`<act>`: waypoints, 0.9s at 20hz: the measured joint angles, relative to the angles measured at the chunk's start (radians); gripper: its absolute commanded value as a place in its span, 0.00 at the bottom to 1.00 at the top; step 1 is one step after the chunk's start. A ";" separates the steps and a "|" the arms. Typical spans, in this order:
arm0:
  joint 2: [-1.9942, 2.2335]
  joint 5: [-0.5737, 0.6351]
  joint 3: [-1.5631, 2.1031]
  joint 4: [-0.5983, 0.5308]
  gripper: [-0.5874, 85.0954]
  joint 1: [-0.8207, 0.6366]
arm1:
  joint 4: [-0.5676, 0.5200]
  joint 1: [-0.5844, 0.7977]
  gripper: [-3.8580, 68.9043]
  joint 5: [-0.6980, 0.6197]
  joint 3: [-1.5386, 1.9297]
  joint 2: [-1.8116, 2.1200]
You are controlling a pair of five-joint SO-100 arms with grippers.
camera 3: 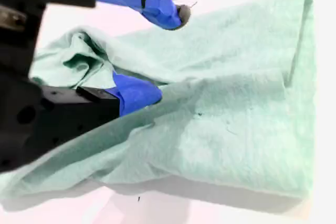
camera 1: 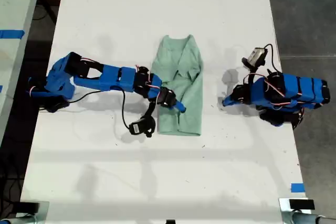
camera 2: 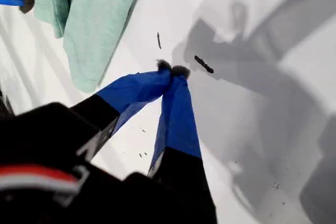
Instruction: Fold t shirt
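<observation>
Mint-green, wrinkled soft cloth: t shirt (camera 1: 181, 85) folded into narrow strip at table (camera 1: 157, 182) centre. My second gripper (camera 3: 165, 53) spread open, one finger under a fold. My first gripper (camera 2: 172, 69) closed, empty, apart.

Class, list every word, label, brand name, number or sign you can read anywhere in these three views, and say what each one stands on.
None: no readable text in any view.
The t shirt is plain, with no print or label showing.
My first gripper and my second gripper bear no readable markings.
The small dark specks on the table are not writing.
</observation>
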 measured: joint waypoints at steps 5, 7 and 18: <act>0.328 0.034 0.000 0.172 0.02 -0.041 | 0.000 0.000 0.05 0.000 0.000 0.000; 0.534 0.035 0.029 0.253 0.01 -0.097 | 0.000 0.000 0.05 0.000 0.000 0.000; 2.014 -0.110 1.868 -0.318 0.01 -0.169 | 0.000 0.000 0.05 0.000 0.000 0.000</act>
